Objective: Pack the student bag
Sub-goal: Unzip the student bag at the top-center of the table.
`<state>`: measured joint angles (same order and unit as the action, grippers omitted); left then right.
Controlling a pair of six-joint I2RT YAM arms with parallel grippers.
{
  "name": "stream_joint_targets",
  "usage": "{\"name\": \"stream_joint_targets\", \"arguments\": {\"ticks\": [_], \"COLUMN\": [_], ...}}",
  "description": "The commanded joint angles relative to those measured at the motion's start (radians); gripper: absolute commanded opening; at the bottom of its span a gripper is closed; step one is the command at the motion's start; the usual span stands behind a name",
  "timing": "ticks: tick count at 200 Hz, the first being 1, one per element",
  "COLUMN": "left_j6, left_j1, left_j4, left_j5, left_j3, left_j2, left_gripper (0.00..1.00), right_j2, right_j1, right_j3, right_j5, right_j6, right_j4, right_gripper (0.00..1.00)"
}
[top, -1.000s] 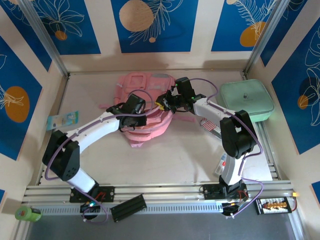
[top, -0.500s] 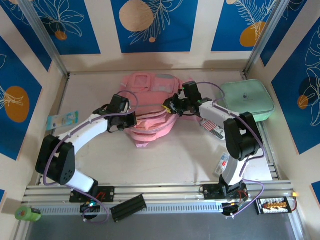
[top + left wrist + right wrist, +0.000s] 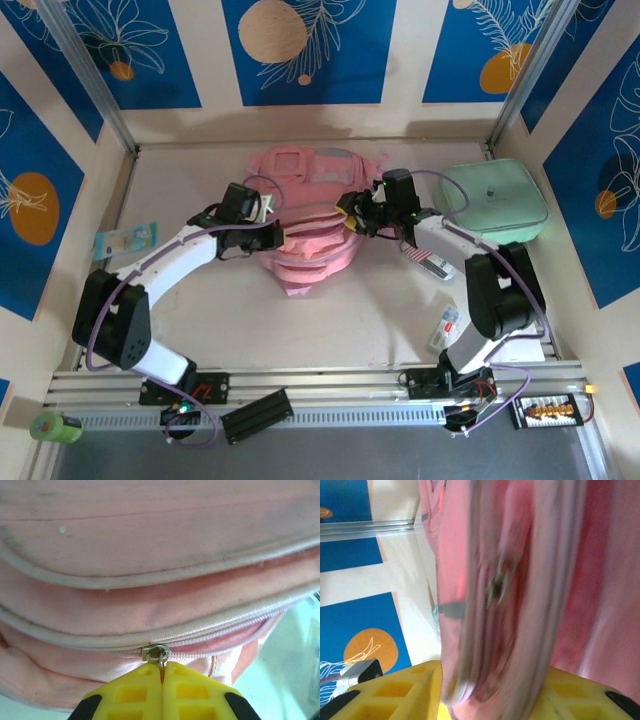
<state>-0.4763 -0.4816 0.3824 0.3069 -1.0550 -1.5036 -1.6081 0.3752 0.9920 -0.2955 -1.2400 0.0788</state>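
Note:
The pink student bag (image 3: 305,182) lies in the middle of the table, its zip pockets facing the arms. My left gripper (image 3: 270,236) sits at the bag's left side. In the left wrist view its yellow fingers (image 3: 131,692) are shut on the metal zipper pull (image 3: 158,653) of a partly open zip. My right gripper (image 3: 352,214) is at the bag's right edge. The right wrist view is blurred. There, a thick fold of the pink bag (image 3: 520,580) runs between its yellow fingers (image 3: 405,685), which are opening.
A mint-green rounded case (image 3: 493,198) rests at the right, behind the right arm. A striped packet (image 3: 426,256) and a small item (image 3: 447,322) lie near the right arm. A light blue card (image 3: 126,240) lies at the left wall.
The right gripper has pulled back to the right with the bag's edge, and the bag has shifted right. The left gripper swung left, then back onto the bag's left side.

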Motion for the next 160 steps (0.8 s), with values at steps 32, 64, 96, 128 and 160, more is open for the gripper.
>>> {"name": "stream_joint_targets", "arguments": {"ticks": [32,64,96,128,160], "left_j6": [0.055,0.055,0.081,0.130,0.171], "left_j1": [-0.111,-0.137,-0.140,-0.137,-0.102], "left_j4": [-0.051,-0.076,-0.048,0.008,0.050], "left_j5": [0.068,0.080,0.042,-0.031,-0.094], "left_j3": [-0.080,-0.092,-0.090,-0.078,-0.039], "left_j2": [-0.063,-0.079,-0.077,-0.060,-0.040], "left_gripper": [0.00,0.00,0.00,0.00,0.00], "right_j2": [0.048,0.023,-0.008,0.000,0.049], "right_j1": [0.113,0.146,0.148,0.138,0.116], "right_j3": [-0.050,-0.042,-0.002,0.025,0.023], "right_j5": [0.136,0.171,0.188,0.216,0.246], "right_j6": [-0.183,-0.204,-0.179,-0.144,-0.105], "right_j4": [0.011,0.027,0.001,-0.036,-0.064], "right_gripper": [0.51,0.50,0.42,0.24,0.12]}}
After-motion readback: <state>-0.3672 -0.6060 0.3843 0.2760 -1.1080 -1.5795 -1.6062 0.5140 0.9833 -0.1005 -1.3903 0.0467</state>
